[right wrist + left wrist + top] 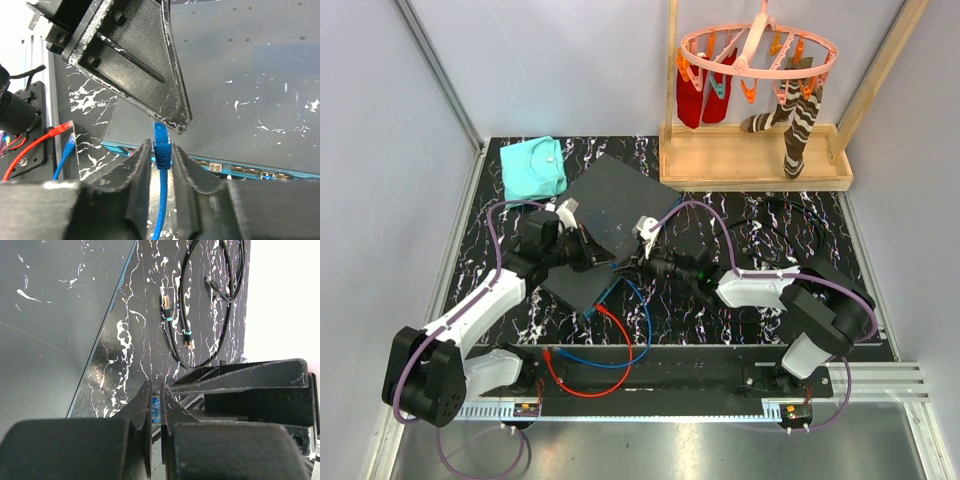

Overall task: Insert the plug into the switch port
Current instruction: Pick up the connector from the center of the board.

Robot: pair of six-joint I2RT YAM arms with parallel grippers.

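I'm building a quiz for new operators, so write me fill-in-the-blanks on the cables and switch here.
The plug between the fingers of the right gripper is ___. The switch has its ports along a ___ edge. The loose cable beside the spare blue one is ___.
Missing: blue; teal; red.

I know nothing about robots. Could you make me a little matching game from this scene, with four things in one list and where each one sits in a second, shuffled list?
Things:
1. teal cloth
2. striped sock
3. blue plug
4. red cable

Places:
a. hanging from the pink peg ring
b. between the fingers of the right claw
c. folded at the far left corner of the table
d. lying loose on the near side of the table

Pairs: 1-c, 2-a, 3-b, 4-d
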